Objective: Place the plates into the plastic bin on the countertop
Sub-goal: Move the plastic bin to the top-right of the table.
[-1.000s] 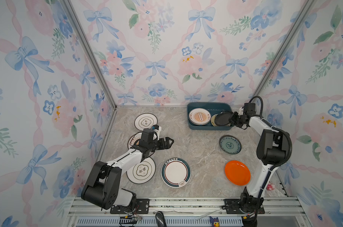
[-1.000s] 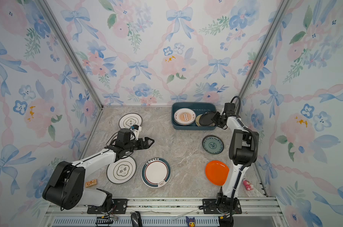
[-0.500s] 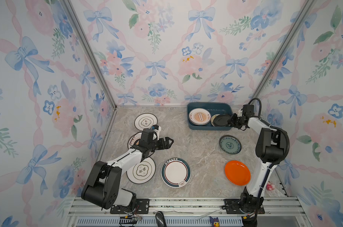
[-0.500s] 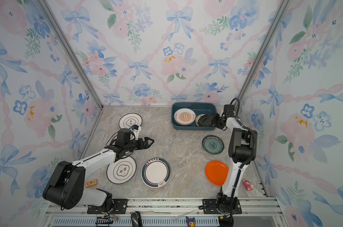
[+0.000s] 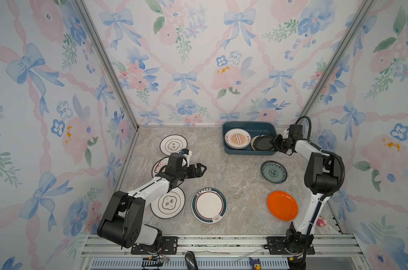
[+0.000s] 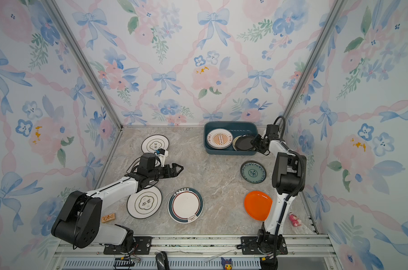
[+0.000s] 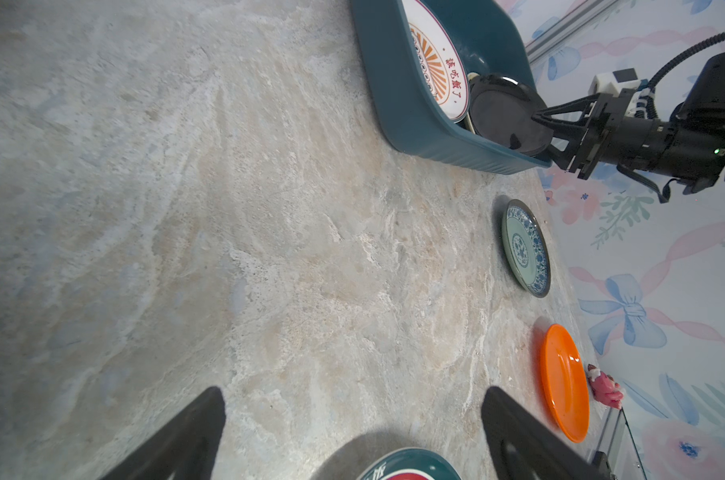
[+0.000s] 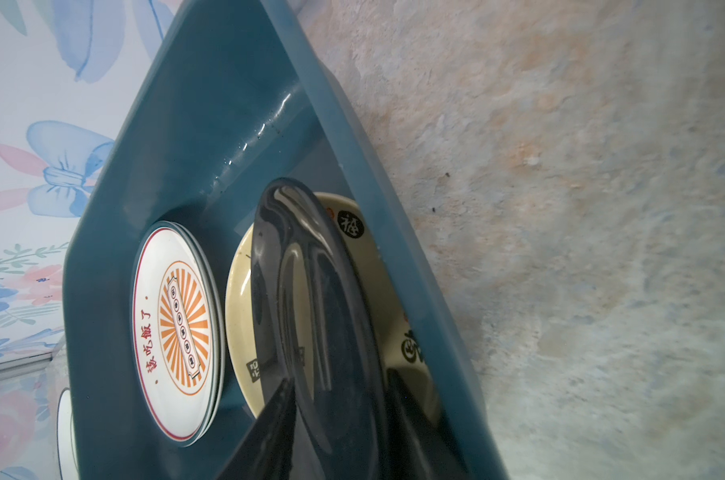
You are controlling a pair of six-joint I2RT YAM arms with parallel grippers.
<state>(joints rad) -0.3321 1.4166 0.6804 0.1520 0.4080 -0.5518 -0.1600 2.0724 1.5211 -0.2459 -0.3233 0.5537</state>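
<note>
The dark teal plastic bin (image 5: 247, 126) stands at the back right of the countertop (image 5: 233, 168). Inside it lie a sunburst plate (image 5: 237, 139) and a black plate (image 8: 323, 316) resting tilted on a pale yellow plate (image 8: 377, 266). My right gripper (image 5: 273, 142) (image 8: 340, 378) is open, its fingers either side of the black plate's rim. Over bare marble my left gripper (image 5: 202, 168) (image 7: 352, 392) hangs open and empty. On the countertop lie a blue-green plate (image 5: 273, 171), an orange plate (image 5: 282, 205), a teal-rimmed plate (image 5: 209, 205) and two emblem plates (image 5: 173, 145) (image 5: 168, 203). My left arm partly hides another sunburst plate (image 5: 159, 166).
Flowered walls close in the back and both sides. A small pink toy (image 5: 321, 221) lies by the right wall and a wooden block (image 6: 108, 217) near the left arm's base. A metal rail (image 5: 221, 240) runs along the front edge.
My right gripper's jaws have parted, and the black plate has sunk from its hold onto the yellow plate in the bin. The left arm has not moved.
</note>
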